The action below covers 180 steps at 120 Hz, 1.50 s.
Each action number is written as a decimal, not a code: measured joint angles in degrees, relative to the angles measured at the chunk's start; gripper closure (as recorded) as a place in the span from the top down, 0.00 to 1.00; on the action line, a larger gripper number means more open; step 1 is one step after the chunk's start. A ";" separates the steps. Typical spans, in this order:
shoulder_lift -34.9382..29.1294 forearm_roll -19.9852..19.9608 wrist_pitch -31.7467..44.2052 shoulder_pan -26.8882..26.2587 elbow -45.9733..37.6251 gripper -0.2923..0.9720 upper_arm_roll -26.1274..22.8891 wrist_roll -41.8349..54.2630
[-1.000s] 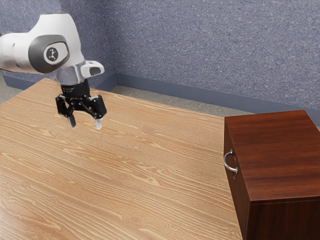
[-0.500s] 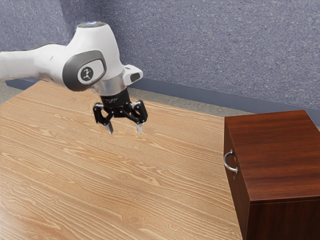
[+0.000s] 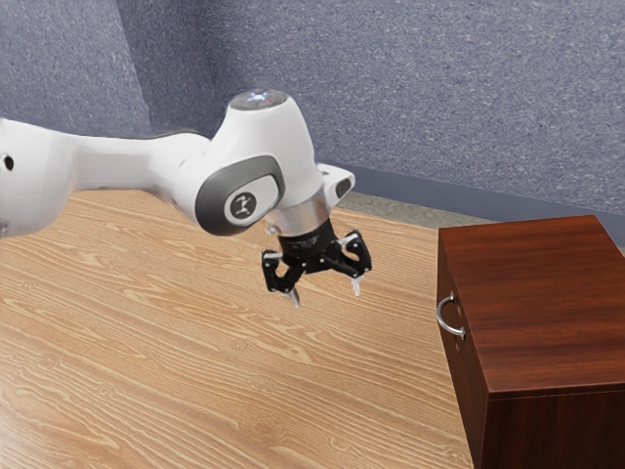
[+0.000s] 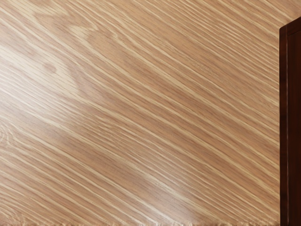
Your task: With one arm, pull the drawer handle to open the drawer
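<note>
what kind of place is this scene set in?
Probably a plain simulated test room, not a home or shop: a wooden table, a dark wood drawer cabinet with a metal handle, and a speckled grey wall behind.

open-fingered gripper [image 3: 325,286] hangs over table [image 3: 146,322], apart from drawer handle [image 3: 447,316]

Room corner with rough, speckled blue-grey walls [image 3: 439,88], joined at the upper left of the exterior view. Darker slate baseboard [image 3: 469,198] along the foot of the walls. Narrow strip of dull, gravelly floor [image 3: 410,209] just in front of it. Broad light-oak table [image 3: 146,332] with bold wavy grain across the foreground. Soft, even light. In the wrist view, a pale sheen [image 4: 160,186] on the same wood.
</note>
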 joint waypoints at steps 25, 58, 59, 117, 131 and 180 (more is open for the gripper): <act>5.53 -0.09 3.86 -2.61 4.18 0.77 0.00 -5.30; 10.65 -0.91 5.72 -4.42 10.45 0.77 -0.01 -9.92; 10.67 -0.96 5.75 -4.47 10.46 0.77 -0.01 -10.03; 12.24 -3.29 10.61 -7.39 8.37 0.77 0.00 -14.26; 12.37 -3.36 11.90 -7.40 7.66 0.77 0.16 -14.74; 14.79 -3.57 15.53 -7.86 8.09 0.77 0.36 -13.33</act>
